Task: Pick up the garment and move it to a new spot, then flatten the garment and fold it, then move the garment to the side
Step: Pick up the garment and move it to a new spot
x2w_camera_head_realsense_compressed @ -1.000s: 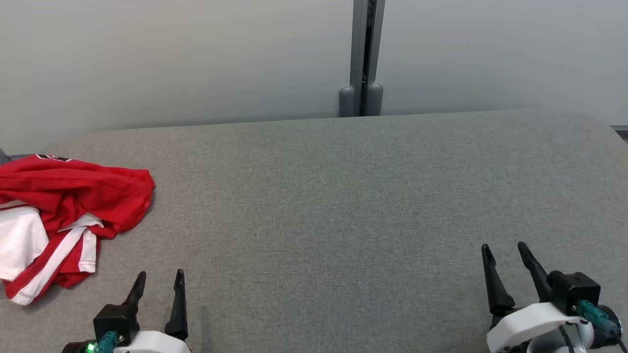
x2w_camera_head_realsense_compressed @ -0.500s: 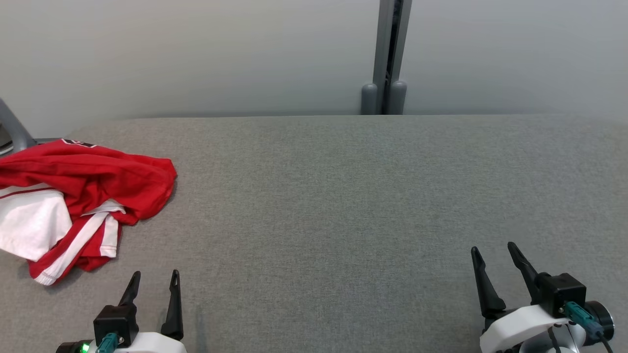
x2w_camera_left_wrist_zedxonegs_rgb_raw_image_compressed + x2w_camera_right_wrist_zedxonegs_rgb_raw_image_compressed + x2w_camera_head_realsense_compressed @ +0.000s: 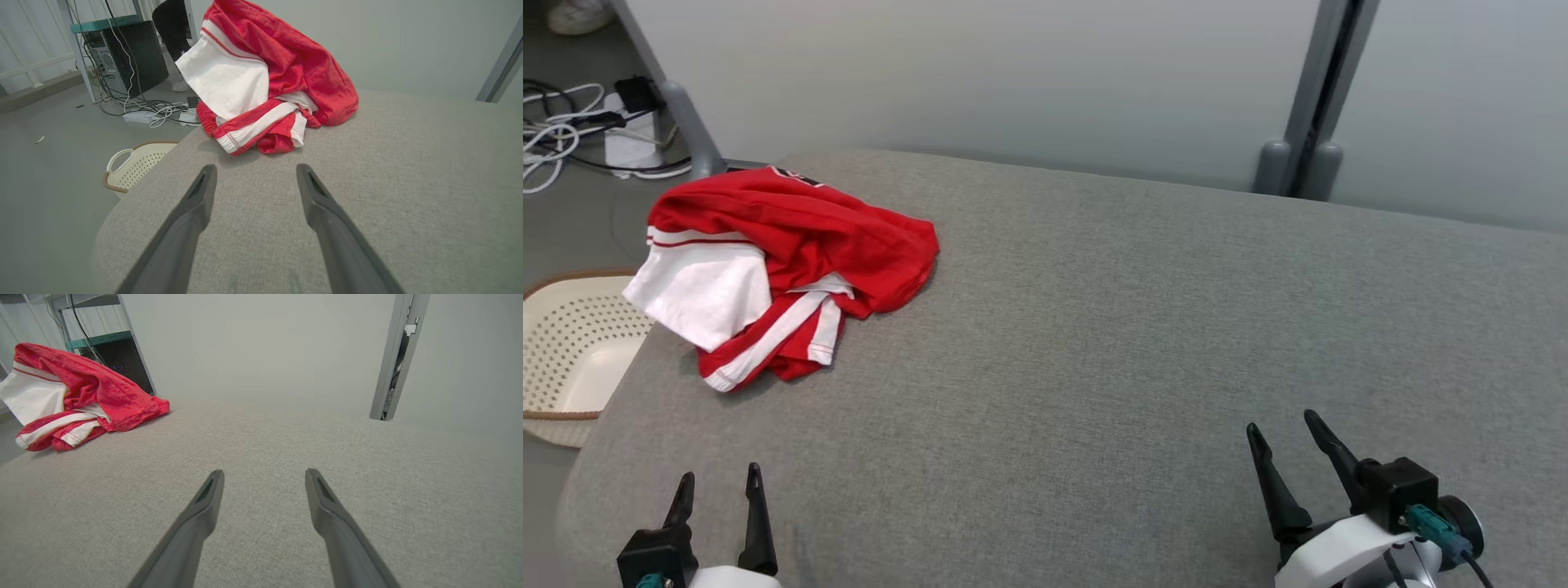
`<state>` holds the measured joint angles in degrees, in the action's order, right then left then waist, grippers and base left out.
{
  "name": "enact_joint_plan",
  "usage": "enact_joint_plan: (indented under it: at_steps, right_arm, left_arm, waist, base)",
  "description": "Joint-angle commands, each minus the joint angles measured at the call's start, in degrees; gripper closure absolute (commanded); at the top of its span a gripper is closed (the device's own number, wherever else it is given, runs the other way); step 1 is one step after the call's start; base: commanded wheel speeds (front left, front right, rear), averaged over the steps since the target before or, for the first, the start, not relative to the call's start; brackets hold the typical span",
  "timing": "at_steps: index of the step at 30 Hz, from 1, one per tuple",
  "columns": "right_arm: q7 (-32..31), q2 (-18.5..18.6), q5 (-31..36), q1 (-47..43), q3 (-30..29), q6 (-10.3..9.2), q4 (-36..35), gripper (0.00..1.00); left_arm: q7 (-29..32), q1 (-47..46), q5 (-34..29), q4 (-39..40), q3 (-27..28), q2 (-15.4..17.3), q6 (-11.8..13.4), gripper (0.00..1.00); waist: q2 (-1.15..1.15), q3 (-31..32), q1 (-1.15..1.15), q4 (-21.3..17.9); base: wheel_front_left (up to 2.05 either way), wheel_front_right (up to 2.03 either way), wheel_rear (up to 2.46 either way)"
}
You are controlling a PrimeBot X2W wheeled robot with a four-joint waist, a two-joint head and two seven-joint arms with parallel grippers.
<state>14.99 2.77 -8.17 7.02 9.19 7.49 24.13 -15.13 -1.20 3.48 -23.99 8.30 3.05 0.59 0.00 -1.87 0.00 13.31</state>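
At 7 o'clock in the head view, left claw [image 3: 720, 475]: released, two long dark fingers [image 3: 757, 523] spread, nothing between them, tips toward 12 o'clock over the grey fabric-covered worktop [image 3: 1094, 327]. Contact with the cloth surface not tellable. At 5 o'clock, right claw [image 3: 1281, 422]: likewise released and empty, leaning slightly toward 11 o'clock, well apart from the left one.

Outward from the left claw, toward 12 to 1 o'clock: crumpled red-and-white fabric garment [image 3: 849, 237], heaped near the worktop's far left corner, at 10 o'clock of the head view. Red folds on top and along the heap's right side, plain white panel on its left by the worktop's edge, red band with white stripes tucked at the near side. Clear gap to the left claw, far from the right one. From the left wrist view, same heap straight ahead at 12 o'clock beyond the spread claw; from the right wrist view, off at 10 o'clock.

Past the worktop's left edge, at 9 o'clock of the head view: cream perforated plastic basket [image 3: 564, 351], brown-rimmed, down on the floor [image 3: 572, 220]. At 10 to 11 o'clock, in the far corner: white cables [image 3: 547, 139] strewn on that floor. At 11 o'clock of the left wrist view: black computer tower [image 3: 130, 53]. Behind the worktop: pale grey partition wall [image 3: 1013, 73], with a grey metal post [image 3: 1319, 82] at 1 o'clock.
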Motion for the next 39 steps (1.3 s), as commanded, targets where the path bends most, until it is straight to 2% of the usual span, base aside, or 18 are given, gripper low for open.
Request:
enact_joint_plan:
  at_steps: [1, 3, 8, 16, 20, 25, 32, 39]
  right_arm:
    - [0.3, 0.3, -0.5, 0.3, 1.2, 0.0, 0.3, 0.0]
    - [0.3, 0.3, -0.9, 0.7, 2.8, 0.0, 0.6, 0.0]
    - [0.3, 0.4, -1.5, 1.1, 4.4, 0.0, 1.3, 0.0]
    - [0.3, 1.0, -1.0, 2.1, 6.1, 0.0, 1.9, 0.0]
    - [0.3, 1.9, -0.8, 3.2, 6.7, 0.0, 1.9, 0.0]
    - [0.3, 2.9, -1.1, 4.6, 7.7, 0.0, 2.2, 0.0]
    - [0.3, 4.1, -1.7, 6.8, 8.6, 0.0, 2.1, 0.0]
    - [0.2, 4.8, -2.2, 8.9, 9.5, 0.0, 2.9, 0.0]
  left_arm:
    - [0.0, 1.2, 0.1, -0.2, 0.9, 0.4, 0.0, 0.0]
    - [0.0, 1.3, 0.2, -0.2, 1.9, 0.3, 0.0, 0.0]
    - [0.0, 1.6, 0.2, -0.5, 2.6, 0.1, 0.6, 0.0]
    - [0.0, -1.4, 1.3, -1.7, 3.6, 0.2, -1.5, 0.0]
    - [0.0, -6.0, 1.0, -3.4, 4.8, 1.8, -2.3, 0.0]
    - [0.0, -13.7, 0.3, -4.8, 5.8, 5.9, -3.6, 0.0]
    - [0.2, -26.6, -0.8, -12.5, 4.1, 13.1, -5.7, 0.0]
    - [6.0, -38.6, -0.2, -20.8, 2.0, 18.4, -7.2, 0.0]
  waist:
    - [0.0, -0.2, 0.0, 3.2]
    - [0.0, -0.4, 0.0, 5.0]
    - [0.0, -0.7, 0.0, 6.1]
    - [0.0, -3.0, 0.0, 5.0]
    - [0.0, -5.4, 0.0, 3.9]
    - [0.0, -8.8, 0.0, 2.4]
    - [0.0, -13.4, 0.0, 0.7]
    - [0.0, -17.2, 0.0, -0.9]
  base:
    - [0.0, 0.0, 0.0]
    - [0.0, 0.0, 0.0]
    - [0.0, 0.0, 0.0]
    - [0.0, 0.0, 0.0]
    - [0.0, 0.0, 0.0]
    - [0.0, 0.0, 0.0]
    - [0.0, 0.0, 0.0]
    - [0.0, 0.0, 0.0]
